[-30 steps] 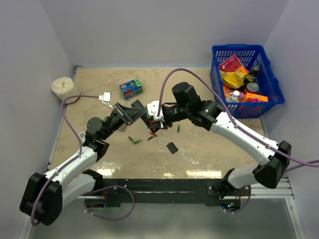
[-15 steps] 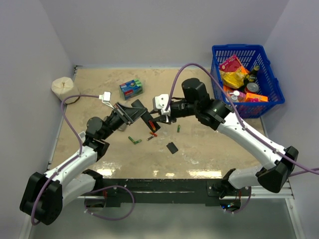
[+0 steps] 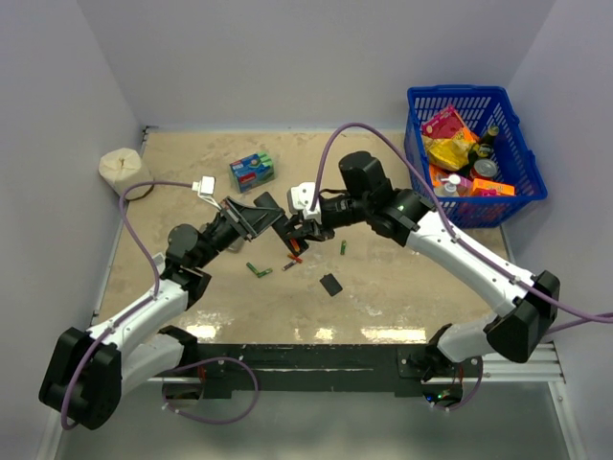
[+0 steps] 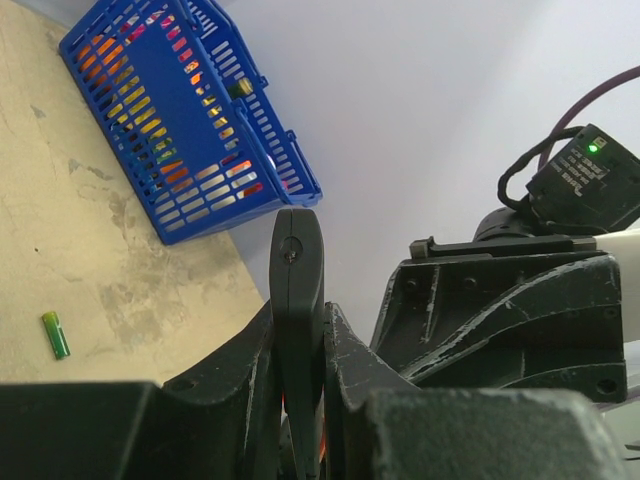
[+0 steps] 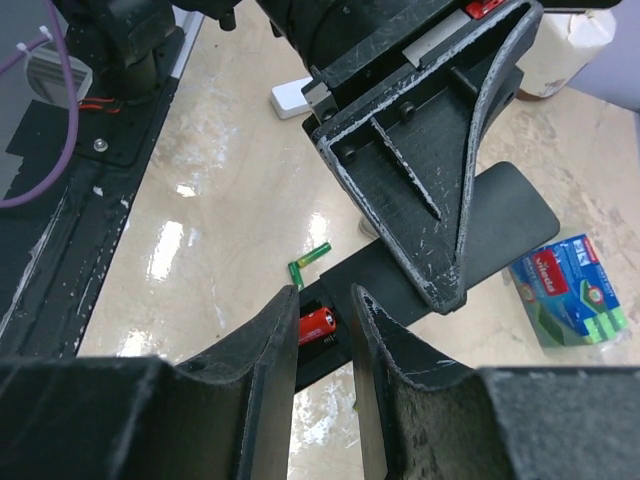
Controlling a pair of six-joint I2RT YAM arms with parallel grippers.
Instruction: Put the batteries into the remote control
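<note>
My left gripper (image 3: 273,222) is shut on the black remote control (image 3: 287,236) and holds it above the table; in the left wrist view the remote (image 4: 298,290) stands edge-on between the fingers. My right gripper (image 5: 325,322) is open, its jaws either side of the remote's (image 5: 450,262) open battery bay. An orange-red battery (image 5: 316,325) lies in the bay. Two green batteries (image 5: 309,260) lie on the table below. More batteries lie at the centre (image 3: 259,271) and right (image 3: 344,248). The black back cover (image 3: 331,284) lies nearer the front.
A blue basket (image 3: 419,134) full of items stands at the back right. A blue-green packet (image 3: 252,171) and a white roll (image 3: 121,165) sit at the back left. Walls close three sides.
My right gripper drew back to the right from the remote, then came back over its battery bay. The left arm has held the remote still.
</note>
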